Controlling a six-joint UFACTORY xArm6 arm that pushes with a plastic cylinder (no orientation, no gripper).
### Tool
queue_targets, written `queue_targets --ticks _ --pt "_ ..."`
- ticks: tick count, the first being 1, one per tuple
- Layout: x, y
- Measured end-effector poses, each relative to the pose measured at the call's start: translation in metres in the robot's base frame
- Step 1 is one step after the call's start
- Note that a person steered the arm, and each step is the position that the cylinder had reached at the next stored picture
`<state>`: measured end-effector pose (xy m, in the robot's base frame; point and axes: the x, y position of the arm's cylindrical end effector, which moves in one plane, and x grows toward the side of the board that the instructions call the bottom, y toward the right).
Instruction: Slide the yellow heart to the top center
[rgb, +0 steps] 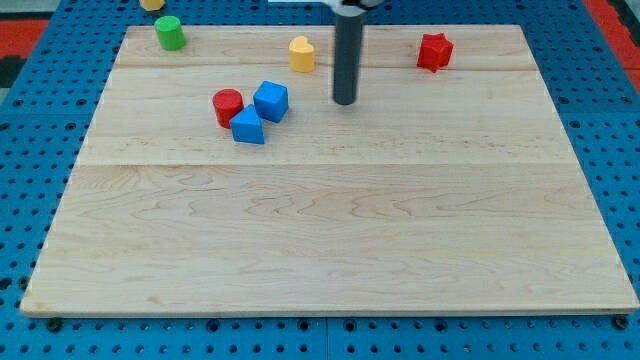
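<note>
The yellow heart (301, 53) sits near the view's top, a little left of centre, on the wooden board (330, 230). My tip (345, 101) is below and to the right of the yellow heart, apart from it. The dark rod rises from the tip to the view's top edge.
A red cylinder (227, 106), a blue cube (271, 101) and a blue triangular block (247, 127) cluster left of my tip. A green cylinder (169, 32) stands at the top left. A red star-shaped block (434, 51) is at the top right. Another yellow block (152, 4) lies off the board's top left edge.
</note>
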<state>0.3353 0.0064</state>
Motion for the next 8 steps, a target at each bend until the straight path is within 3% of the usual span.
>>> queue_targets --ticks 2,8 --pt "-0.082 -0.062" --pt "-0.117 -0.035"
